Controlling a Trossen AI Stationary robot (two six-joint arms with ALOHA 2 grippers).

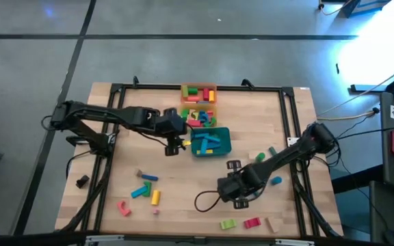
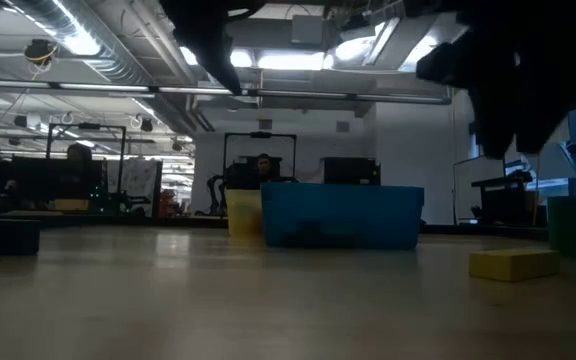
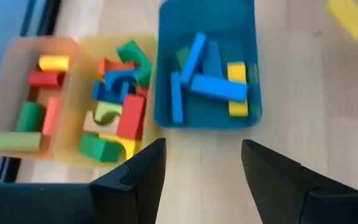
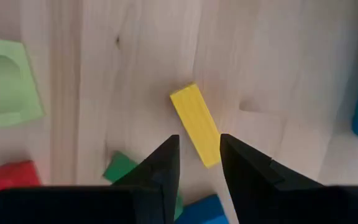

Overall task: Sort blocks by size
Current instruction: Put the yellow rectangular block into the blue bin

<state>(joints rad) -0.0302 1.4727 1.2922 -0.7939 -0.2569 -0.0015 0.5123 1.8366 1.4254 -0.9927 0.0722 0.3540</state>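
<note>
Blocks: the step in hand looks like fetching the next loose one. Left gripper (image 3: 201, 171) hangs w/ fingers spread and nothing between them, just beside the teal tray (image 3: 166, 62), on its near-left side in the high view. Right gripper (image 1: 240, 196) sits low over the table's front-middle; its fingers (image 4: 160, 168) stand narrowly parted, empty, w/ the end of a yellow bar (image 4: 196, 124) just ahead of the tips.

To do it well, I'd judge: right arm should square its jaws across the bar's short width, since the bar lies at a slant to the fingers, then come straight down so the tips don't nudge it. Green and blue pieces lie close by, so pinch only the bar. Left arm should lift clear of the trays before swinging out to the loose pieces.

Look of the blocks: small, matte, bright. Long blue bars plus a yellow one fill the teal tray; mixed arches and chunks in the yellow tray (image 3: 73, 152); short cylinders and bars in the orange tray (image 3: 5, 74). Others lie scattered across the table's front.
</note>
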